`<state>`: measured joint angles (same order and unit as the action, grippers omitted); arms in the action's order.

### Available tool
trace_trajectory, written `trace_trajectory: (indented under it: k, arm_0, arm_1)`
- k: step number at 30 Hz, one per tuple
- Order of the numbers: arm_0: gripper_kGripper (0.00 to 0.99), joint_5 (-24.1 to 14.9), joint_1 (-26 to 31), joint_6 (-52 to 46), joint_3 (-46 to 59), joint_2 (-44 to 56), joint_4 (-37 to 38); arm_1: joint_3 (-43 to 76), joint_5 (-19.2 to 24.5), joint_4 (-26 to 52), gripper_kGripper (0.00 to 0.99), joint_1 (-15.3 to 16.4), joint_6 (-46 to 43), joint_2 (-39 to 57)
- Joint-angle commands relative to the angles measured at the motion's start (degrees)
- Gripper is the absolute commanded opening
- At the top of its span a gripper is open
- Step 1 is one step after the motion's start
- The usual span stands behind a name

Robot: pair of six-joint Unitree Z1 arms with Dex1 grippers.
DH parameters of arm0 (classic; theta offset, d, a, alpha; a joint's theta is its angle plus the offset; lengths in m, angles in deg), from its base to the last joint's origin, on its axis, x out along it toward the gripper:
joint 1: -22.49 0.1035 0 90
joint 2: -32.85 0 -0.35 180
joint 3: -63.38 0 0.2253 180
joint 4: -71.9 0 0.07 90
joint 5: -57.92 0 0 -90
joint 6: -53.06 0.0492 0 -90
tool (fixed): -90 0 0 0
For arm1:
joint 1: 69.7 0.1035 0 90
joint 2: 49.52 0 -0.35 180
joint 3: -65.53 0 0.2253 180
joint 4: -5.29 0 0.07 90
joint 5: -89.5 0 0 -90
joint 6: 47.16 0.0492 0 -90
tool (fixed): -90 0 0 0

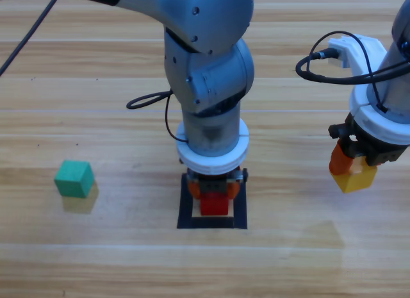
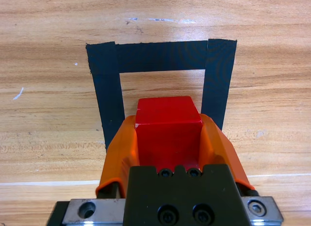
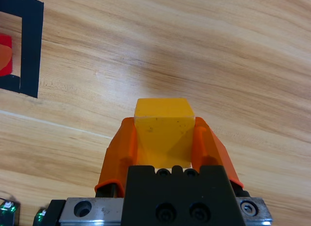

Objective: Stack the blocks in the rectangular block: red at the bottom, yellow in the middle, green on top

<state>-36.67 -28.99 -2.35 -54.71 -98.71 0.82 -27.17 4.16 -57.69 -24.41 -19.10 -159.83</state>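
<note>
So the left claw [image 1: 213, 194] is clamped on the red cube [image 2: 167, 131] right over the black tape square [image 1: 212, 223], low inside its opening, which makes sense since red goes at the bottom. The right claw [image 1: 353, 172] is off to the right, clamped on the yellow cube [image 3: 163, 131] and held above the desk [image 1: 128, 259], probably queued for the second layer. The green cube [image 1: 74, 178] sits alone far left on the desk, untouched.
</note>
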Motion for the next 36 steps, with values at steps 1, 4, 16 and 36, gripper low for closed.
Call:
trace_trajectory:
  k: [1,4,16,36]
  arm_0:
    - [0.787,0.6,1.2,-1.4,1.8,-0.8,0.3]
    - [0.979,0.6,1.1,-2.0,2.1,-0.3,0.3]
    - [0.99,-1.5,1.2,-1.7,-3.5,7.5,-2.8]
    - [0.954,-9.3,16.7,41.6,9.3,46.0,-2.7]
  arm_1:
    - [-0.2,1.5,-1.1,0.098,1.3,-0.2,0.5]
    - [-0.2,1.7,-1.1,0.098,1.3,-0.2,0.5]
    - [-1.0,3.3,-3.3,0.098,2.3,4.3,2.8]
    - [-18.5,3.5,-9.4,0.095,11.5,21.2,-10.8]
